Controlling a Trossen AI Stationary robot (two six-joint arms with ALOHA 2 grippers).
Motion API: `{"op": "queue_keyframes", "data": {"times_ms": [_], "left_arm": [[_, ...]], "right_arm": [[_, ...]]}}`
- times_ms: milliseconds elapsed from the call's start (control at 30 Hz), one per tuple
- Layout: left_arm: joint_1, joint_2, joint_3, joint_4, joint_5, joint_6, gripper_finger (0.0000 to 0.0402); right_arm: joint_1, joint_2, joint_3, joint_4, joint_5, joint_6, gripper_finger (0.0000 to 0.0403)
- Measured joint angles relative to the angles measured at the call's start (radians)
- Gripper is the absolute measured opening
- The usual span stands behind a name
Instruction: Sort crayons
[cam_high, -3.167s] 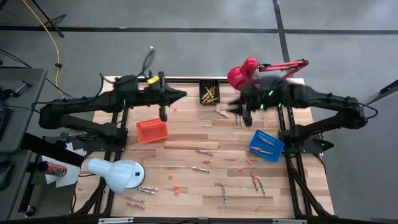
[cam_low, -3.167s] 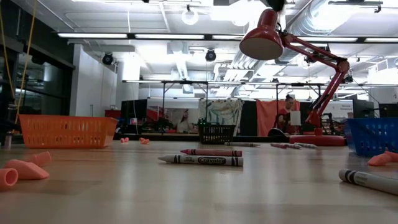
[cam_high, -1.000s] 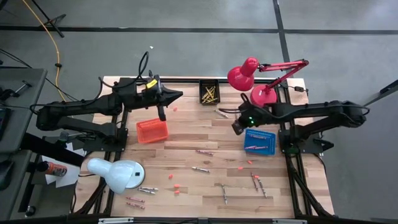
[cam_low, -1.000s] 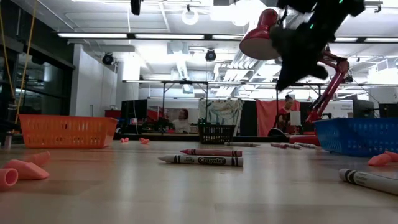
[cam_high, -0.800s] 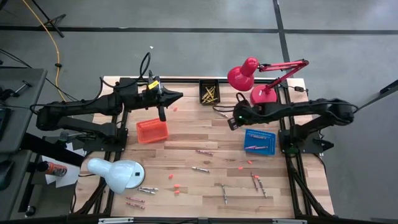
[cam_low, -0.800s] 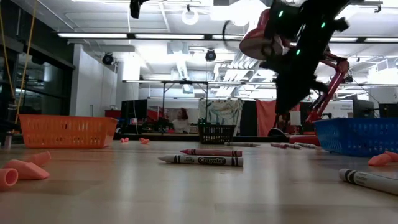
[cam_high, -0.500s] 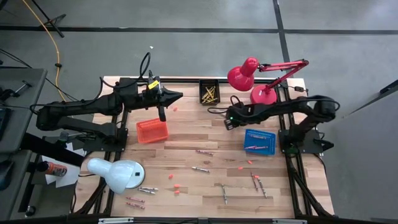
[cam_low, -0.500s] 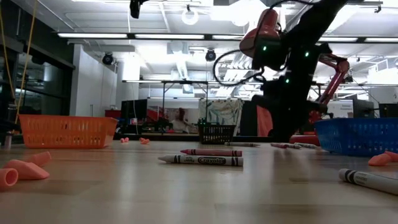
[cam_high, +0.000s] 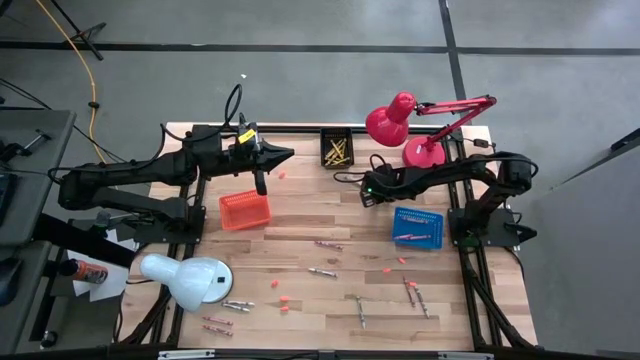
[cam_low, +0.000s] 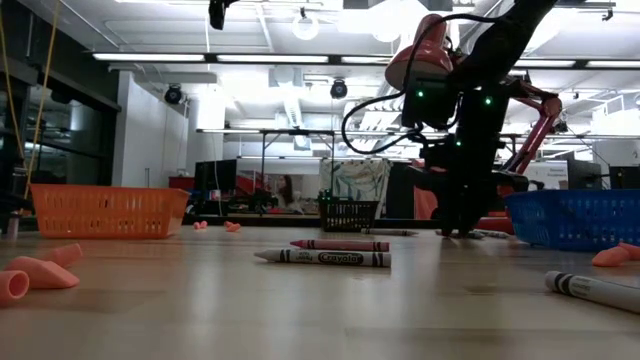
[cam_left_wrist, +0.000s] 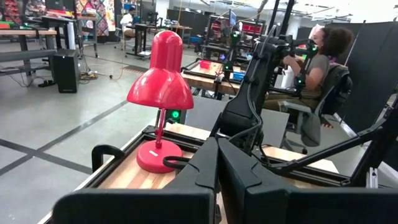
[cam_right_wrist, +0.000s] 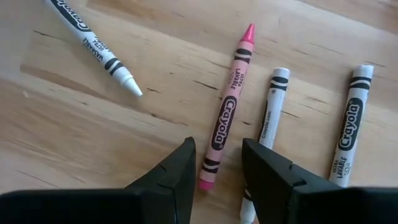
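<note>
The wooden tabletop (cam_high: 300, 215) carries three baskets: one orange basket (cam_high: 244, 210), one blue basket (cam_high: 417, 226) and one black basket (cam_high: 337, 148) holding yellow crayons (cam_high: 338, 153). Two lamps stand there, a red lamp (cam_high: 400, 120) and a white lamp (cam_high: 190, 280). The right claw (cam_right_wrist: 214, 168) hangs low with fingers spread either side of one pink crayon (cam_right_wrist: 227, 121); three white crayons (cam_right_wrist: 268, 118) lie beside it. The left claw (cam_high: 262, 183), pressed closed and empty, hovers high over the table beyond the orange basket.

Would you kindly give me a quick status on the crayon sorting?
Right gripper low over the table, jaws open astride a pink crayon, not gripped. Left gripper shut, waiting high over the table beyond the orange basket. White crayons lie close beside the pink one.
</note>
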Motion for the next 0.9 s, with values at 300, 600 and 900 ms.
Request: {"op": "queue_keyframes", "data": {"times_ms": [300,600,900], "left_arm": [[0.000,0.000,0.000,0.001,0.000,0.000,0.0000],[0.000,0.000,0.000,0.030,0.000,0.000,0.0000],[0.000,0.000,0.000,0.037,0.000,0.000,0.0000]], "right_arm": [[-0.006,0.001,0.000,0.002,-0.035,0.011,0.0054],[0.002,-0.037,-0.001,-0.008,-0.124,-0.118,0.0005],[0.064,-0.313,-0.001,0.052,-0.176,-0.293,0.0001]]}}
